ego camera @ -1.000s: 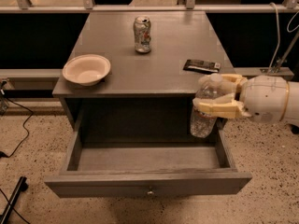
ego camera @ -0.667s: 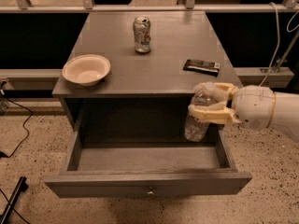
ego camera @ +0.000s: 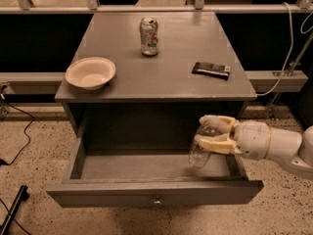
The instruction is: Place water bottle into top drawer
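Observation:
The clear plastic water bottle [ego camera: 200, 151] is held upright in my gripper [ego camera: 208, 132], which is shut on its upper part. The bottle's base hangs inside the right end of the open top drawer [ego camera: 151, 194], just above or touching its floor; I cannot tell which. The drawer is pulled out from under the grey table, with a small round knob [ego camera: 157, 200] on its front panel. My white arm [ego camera: 274, 145] reaches in from the right. The bottle's cap and label are hidden by the fingers.
On the table top [ego camera: 171, 72] stand a metal soda can [ego camera: 148, 35] at the back, a white bowl [ego camera: 90, 73] at the left and a dark flat packet [ego camera: 211, 70] at the right. Cables lie on the floor at the left and hang at the right.
My gripper has lowered the bottle from the level of the table's edge down into the right end of the drawer.

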